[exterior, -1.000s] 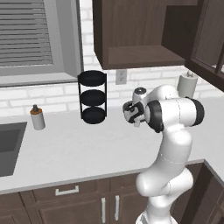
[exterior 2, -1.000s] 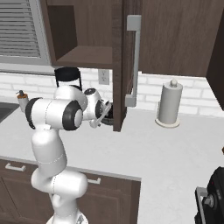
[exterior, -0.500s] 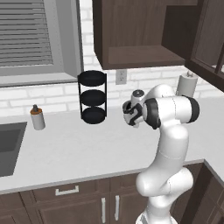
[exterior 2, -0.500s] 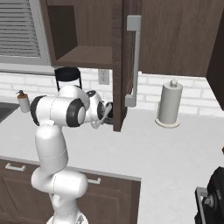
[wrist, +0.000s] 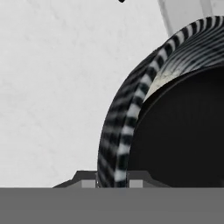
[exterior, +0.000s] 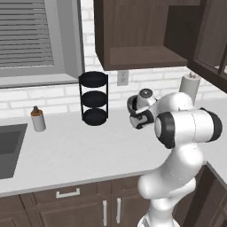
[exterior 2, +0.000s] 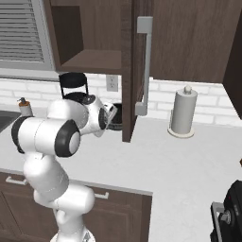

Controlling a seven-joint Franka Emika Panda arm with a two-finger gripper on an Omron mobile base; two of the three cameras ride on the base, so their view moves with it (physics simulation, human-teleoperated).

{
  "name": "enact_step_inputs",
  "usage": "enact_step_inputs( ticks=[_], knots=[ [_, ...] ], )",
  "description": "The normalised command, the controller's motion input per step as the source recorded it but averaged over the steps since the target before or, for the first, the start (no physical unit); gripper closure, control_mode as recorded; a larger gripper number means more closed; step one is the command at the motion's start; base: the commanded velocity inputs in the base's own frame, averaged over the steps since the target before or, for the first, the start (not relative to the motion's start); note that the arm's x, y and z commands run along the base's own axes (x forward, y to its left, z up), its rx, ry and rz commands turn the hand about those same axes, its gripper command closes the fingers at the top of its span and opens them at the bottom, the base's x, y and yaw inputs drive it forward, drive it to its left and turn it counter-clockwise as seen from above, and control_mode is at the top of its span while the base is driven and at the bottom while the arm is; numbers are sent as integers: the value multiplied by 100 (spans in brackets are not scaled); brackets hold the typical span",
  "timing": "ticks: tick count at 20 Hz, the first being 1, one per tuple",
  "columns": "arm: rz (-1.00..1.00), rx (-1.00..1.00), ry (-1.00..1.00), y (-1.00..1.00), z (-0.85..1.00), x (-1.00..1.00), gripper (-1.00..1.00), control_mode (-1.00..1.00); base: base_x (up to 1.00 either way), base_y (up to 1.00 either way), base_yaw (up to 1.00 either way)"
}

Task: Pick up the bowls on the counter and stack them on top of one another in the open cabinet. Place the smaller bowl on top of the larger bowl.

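My gripper [wrist: 118,181] is shut on the rim of the larger bowl [wrist: 114,131], whose streaked grey outside and thin pale inner edge curve up in the hand view. A glossy black round sits within that rim; the bowl's own inside, or something nested or behind, I cannot tell. From the left base view the gripper [exterior: 134,111] holds the bowl [exterior: 131,104] tilted over the counter [exterior: 88,146], below and in front of the open cabinet [exterior: 146,55]. From the right base view the gripper [exterior 2: 108,114] and bowl [exterior 2: 115,118] sit just left of the cabinet's open door [exterior 2: 137,71].
A black three-tier rack [exterior: 93,98] stands at the wall left of the gripper. A paper towel roll [exterior: 189,86] stands to the right. A small bottle [exterior: 38,119] and the sink [exterior: 6,148] lie far left. The open door's edge hangs close to the bowl.
The gripper has stayed almost in place with the bowl. The arm's elbow has dropped a little and come nearer the cameras.
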Motion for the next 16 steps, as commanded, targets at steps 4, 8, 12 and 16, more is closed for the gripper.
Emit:
enact_step_inputs(
  ticks=[4,8,12,16],
  knots=[
    [1,0,-5,5,100,-100,100,-100,0,0,0],
    [0,0,-5,13,100,-100,100,-100,0,0,0],
    [0,0,-5,17,100,-97,100,-100,0,0,0],
    [0,0,-1,22,100,-86,100,-100,0,0,0]
  ],
)
